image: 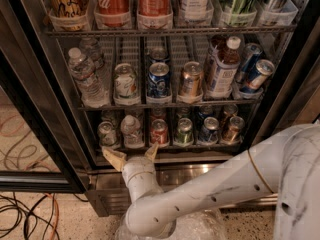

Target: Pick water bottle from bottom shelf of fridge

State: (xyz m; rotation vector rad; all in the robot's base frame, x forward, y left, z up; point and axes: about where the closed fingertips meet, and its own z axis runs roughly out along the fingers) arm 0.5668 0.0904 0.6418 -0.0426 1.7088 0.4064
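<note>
The fridge (pixel 45 109) stands open, with a steel base panel below its racks. On the bottom shelf (pixel 200 146), the water bottle (pixel 131 130) stands second from the left; it is small, clear and ribbed, with a white cap. My gripper (pixel 133 155) is just below and in front of it, at the shelf's front rail. Its two tan fingers (pixel 114 158) are spread open and empty. They point up toward the bottle without touching it.
Cans stand either side of the water bottle: a pale one (pixel 106 133) on its left and a red one (pixel 159 132) on its right, with several more further right. The rack above holds taller clear bottles (pixel 85 76) and cans. Cables (pixel 25 214) lie on the floor at the left.
</note>
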